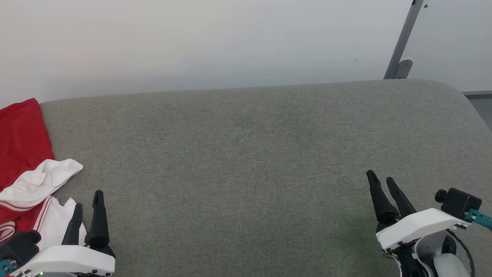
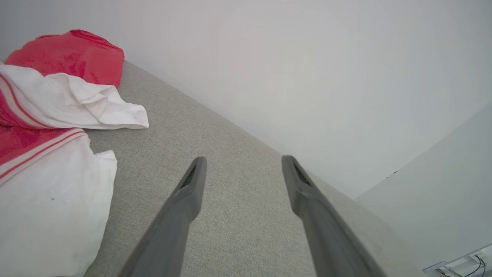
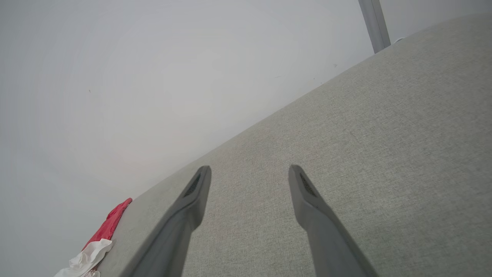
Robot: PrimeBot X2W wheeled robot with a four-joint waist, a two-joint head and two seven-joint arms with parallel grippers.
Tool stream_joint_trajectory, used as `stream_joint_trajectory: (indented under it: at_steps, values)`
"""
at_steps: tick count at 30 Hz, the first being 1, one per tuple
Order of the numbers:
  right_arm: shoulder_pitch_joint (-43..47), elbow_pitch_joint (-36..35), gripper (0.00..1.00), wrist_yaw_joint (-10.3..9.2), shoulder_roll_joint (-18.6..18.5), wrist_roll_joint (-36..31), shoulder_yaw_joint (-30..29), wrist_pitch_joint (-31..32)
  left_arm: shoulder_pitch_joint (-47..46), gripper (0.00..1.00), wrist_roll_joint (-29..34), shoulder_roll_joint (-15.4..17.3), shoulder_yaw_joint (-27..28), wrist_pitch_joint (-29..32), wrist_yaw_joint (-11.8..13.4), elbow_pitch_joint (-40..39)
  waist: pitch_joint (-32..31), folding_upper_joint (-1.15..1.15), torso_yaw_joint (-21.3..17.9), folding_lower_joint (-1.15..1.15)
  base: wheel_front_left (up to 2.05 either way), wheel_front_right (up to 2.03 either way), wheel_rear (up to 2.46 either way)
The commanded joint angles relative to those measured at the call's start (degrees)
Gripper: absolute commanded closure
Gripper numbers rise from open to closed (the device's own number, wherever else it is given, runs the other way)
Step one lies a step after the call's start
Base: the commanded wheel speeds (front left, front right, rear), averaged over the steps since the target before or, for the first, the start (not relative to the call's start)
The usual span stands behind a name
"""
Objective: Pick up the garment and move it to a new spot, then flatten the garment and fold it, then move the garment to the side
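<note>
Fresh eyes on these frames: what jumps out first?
The crumpled red-and-white garment, bunched at the left edge of the grey fabric surface. Then the two open, empty grippers low in the head view: the left gripper right beside the cloth, the right gripper far across from it.

Head view looks down on the grey surface [image 1: 246,154]; both wrist views skim it toward the wall [image 1: 192,38].

1. In front of me spreads a grey woven-fabric surface [image 1: 250,154], its far right corner rounded.
2. Behind it I face a plain pale wall [image 1: 192,38], evenly lit.
3. At my upper right, a slanted grey metal post [image 1: 403,38] ends in a small bracket [image 1: 402,68].
</note>
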Motion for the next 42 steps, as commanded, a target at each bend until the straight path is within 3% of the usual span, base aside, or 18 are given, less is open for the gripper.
stream_joint_trajectory:
  at_steps: [1, 42]
  values:
    - [-1.2, -0.7, 0.0, 0.0, -0.3, -1.4, 0.3, -0.5, -0.1, 0.0, 1.2, 0.8, -0.1, -0.4, 0.2, -1.1, 0.0, 0.0, 0.0, 0.0, 0.0, 0.0, 0.0]
    - [-1.9, -2.2, 0.0, -0.01, -0.8, -22.1, 2.7, -2.5, 3.8, 0.0, 17.8, 5.8, -3.8, -5.8, 3.8, -6.8, -1.2, 0.0, -0.4, 0.0, 0.0, 0.0, 0.0]
